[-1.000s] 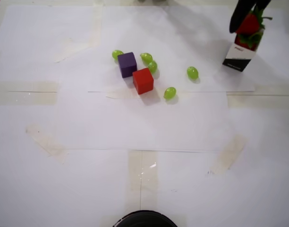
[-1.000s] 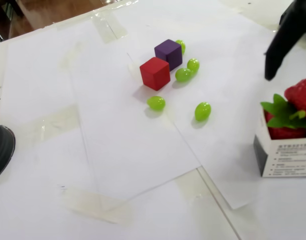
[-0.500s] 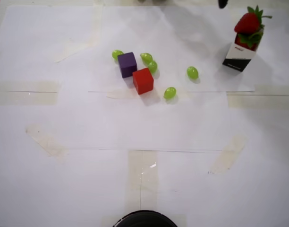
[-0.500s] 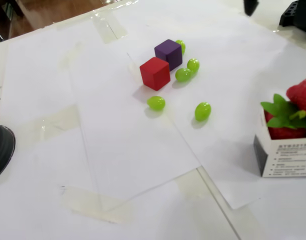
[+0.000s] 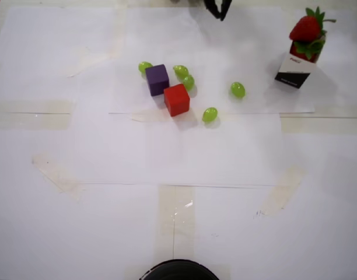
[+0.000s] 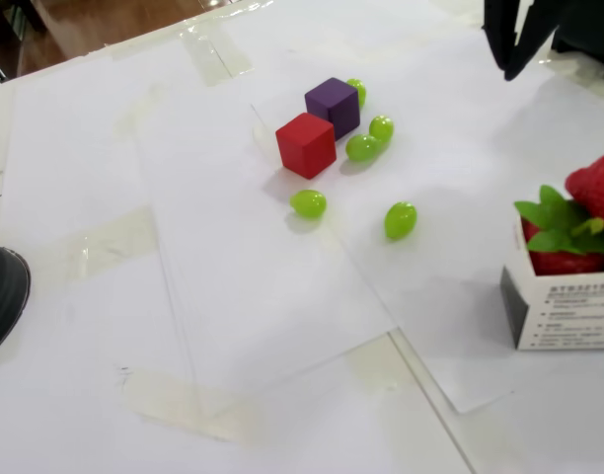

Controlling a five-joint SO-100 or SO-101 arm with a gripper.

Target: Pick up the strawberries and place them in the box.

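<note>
**Desk:** Where's the gripper?

**Me:** At the top edge of the overhead view, the gripper (image 5: 219,14) shows as a dark tip, well left of the box (image 5: 296,70). Half a second ago only a speck of it showed further right, and a second ago it hung right over the box. So it has swung leftward. In the fixed view it (image 6: 510,67) sits at the upper right, dark fingers pointing down over the paper.

**Desk:** Holding anything?

**Me:** Nothing I can see between the fingers. They look parted a little, with a narrow gap above where the tips meet, though most of it is cropped, so I wouldn't swear to how wide.

**Desk:** And the strawberries?

**Me:** In the box. One strawberry (image 5: 307,27) pokes out of the top, with green leaves and more red beneath it. How many are stacked inside I cannot tell. The fixed view shows the same pile (image 6: 593,188) above the white rim (image 6: 568,306). The box has not shifted across the frames.

**Desk:** The rest?

**Me:** Unmoved. The purple cube (image 5: 157,79) and red cube (image 5: 177,99) touch at a corner, with five green grapes (image 5: 237,89) scattered around them on the paper (image 5: 79,35).
</note>
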